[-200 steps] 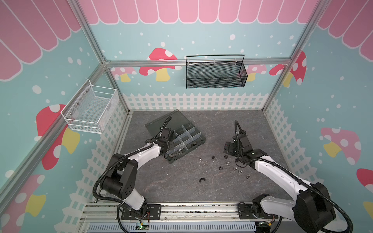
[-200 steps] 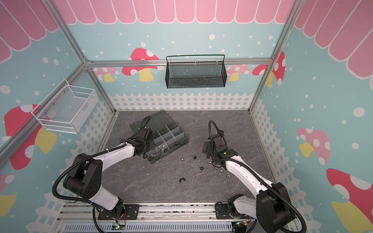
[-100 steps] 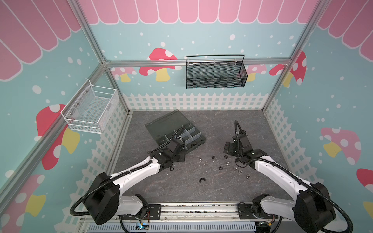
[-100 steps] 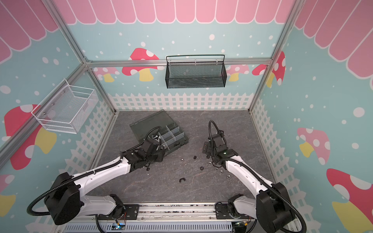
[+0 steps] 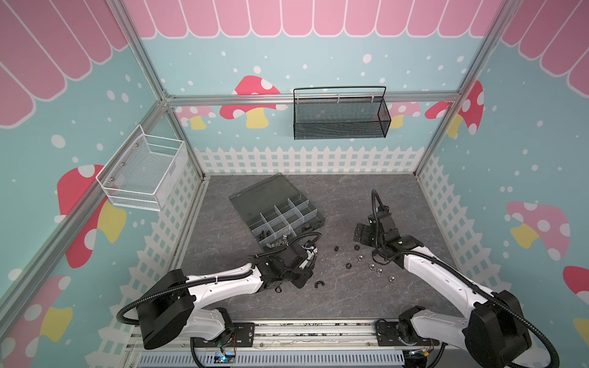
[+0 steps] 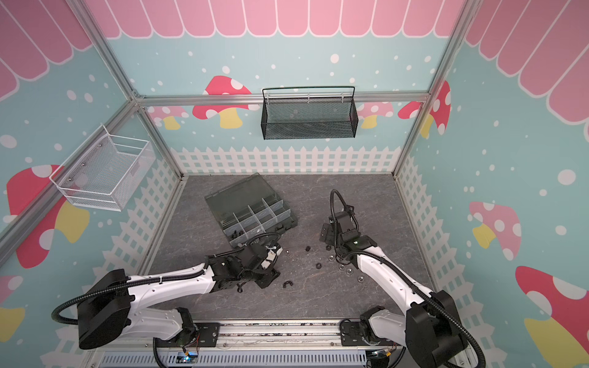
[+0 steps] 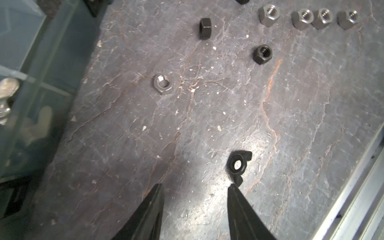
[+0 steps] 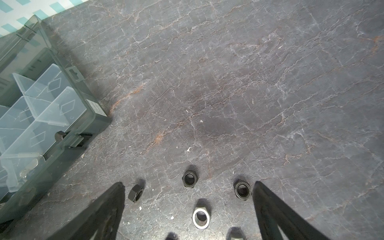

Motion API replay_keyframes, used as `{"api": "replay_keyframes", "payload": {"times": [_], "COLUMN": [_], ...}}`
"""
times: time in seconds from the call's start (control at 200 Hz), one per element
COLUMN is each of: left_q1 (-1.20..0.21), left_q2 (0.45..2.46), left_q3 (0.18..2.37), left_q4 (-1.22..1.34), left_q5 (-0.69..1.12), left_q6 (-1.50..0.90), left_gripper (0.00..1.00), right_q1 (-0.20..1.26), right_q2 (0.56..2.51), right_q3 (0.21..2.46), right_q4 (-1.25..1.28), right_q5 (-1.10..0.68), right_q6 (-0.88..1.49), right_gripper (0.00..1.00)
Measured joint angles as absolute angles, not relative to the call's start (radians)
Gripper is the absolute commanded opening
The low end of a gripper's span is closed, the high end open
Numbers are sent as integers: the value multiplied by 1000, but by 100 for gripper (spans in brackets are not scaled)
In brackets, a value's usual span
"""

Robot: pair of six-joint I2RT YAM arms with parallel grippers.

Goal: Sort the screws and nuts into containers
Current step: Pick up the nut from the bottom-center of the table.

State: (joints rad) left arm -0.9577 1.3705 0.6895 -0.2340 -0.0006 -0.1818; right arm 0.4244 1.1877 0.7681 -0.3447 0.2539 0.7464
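Note:
The dark grey organizer box (image 5: 306, 220) (image 6: 288, 220) lies open at the back left, and its containers (image 8: 52, 108) are split by whitish dividers. Small dark pieces sit in its near compartments (image 5: 263, 234); I cannot tell which are screws. Silver winged nuts (image 7: 6, 89) lie in one compartment. My left gripper (image 7: 194, 186) (image 5: 302, 280) is open and empty, low over the table. A black winged nut (image 7: 238, 165) (image 6: 287, 283) lies just past one fingertip. My right gripper (image 8: 188, 185) (image 5: 365, 239) is wide open above loose black hex nuts (image 8: 189, 179) and a silver nut (image 8: 201, 218).
More nuts lie loose mid-table: a silver one (image 7: 163, 84), black hex nuts (image 7: 262, 54) and a row of silver hex nuts (image 7: 302, 17) (image 5: 379, 270). A black mesh basket (image 5: 341, 116) and a white wire basket (image 5: 143, 173) hang on the walls. An aluminium rail (image 5: 287, 331) edges the front.
My left arm has swung away from the organizer box to the table's front middle beside the black winged nut, and its jaws have opened wider. The right arm has not moved.

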Motion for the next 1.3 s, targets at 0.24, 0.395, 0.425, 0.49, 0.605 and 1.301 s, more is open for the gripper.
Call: {"api": "replay_keyframes", "payload": {"times": [0.24, 0.395, 0.425, 0.49, 0.605, 1.301], "left_q1": [-1029, -1071, -1076, -1083, -1088, -1088], "left_q2": [1497, 1555, 1566, 1588, 1619, 1647], "left_q3": [709, 757, 767, 782, 792, 815], "left_q4": [-219, -220, -219, -219, -220, -248], "left_q5": [51, 56, 56, 52, 41, -54], "left_q6": [-115, -96, -96, -96, -98, -102], "left_gripper": [50, 51, 51, 51, 45, 27], "right_q1": [424, 424, 424, 424, 424, 424], "right_q2": [1176, 1175, 1175, 1175, 1175, 1175], "right_q3": [768, 768, 768, 768, 768, 766], "right_q4": [-348, -351, -351, -351, -351, -351], "right_q5": [255, 256, 257, 257, 258, 270], "right_q6": [750, 750, 750, 750, 750, 750], "right_gripper": [97, 97, 97, 97, 97, 97]}}
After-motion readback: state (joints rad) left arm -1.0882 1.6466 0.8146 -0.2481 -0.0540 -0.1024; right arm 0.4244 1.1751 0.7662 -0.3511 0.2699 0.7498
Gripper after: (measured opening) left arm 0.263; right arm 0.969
